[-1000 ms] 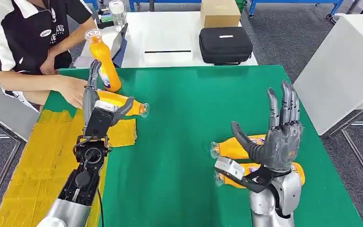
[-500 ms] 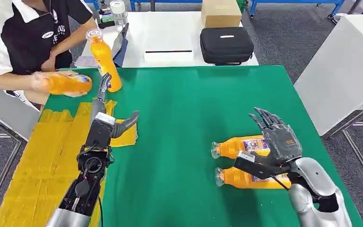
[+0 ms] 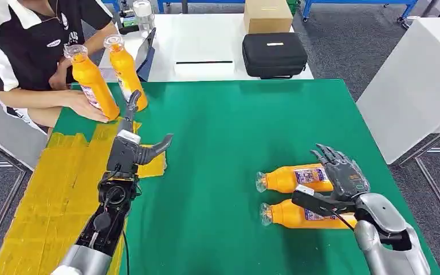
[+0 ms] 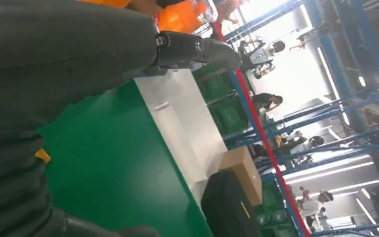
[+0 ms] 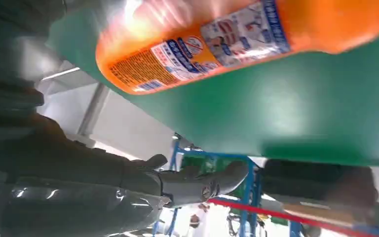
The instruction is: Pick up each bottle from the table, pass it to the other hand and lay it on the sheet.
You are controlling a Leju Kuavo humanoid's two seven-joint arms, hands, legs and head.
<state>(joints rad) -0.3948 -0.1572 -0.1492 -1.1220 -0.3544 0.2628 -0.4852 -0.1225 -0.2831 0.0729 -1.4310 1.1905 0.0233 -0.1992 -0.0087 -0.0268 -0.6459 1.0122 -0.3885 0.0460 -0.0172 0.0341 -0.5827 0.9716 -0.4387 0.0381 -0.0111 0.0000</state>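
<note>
High head view, close wrist views

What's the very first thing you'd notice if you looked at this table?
Bright orange bottles on a green table: two lying bottles side by side near the robot's right hand, which hovers open over them. At the far left corner a person's hand stands a third bottle upright next to a fourth bottle. The left hand is open and empty above the yellow sheet.

Bright, even overhead light in the head view — wrist views blurred, glare on the bottle (image 5: 237, 39)
</note>
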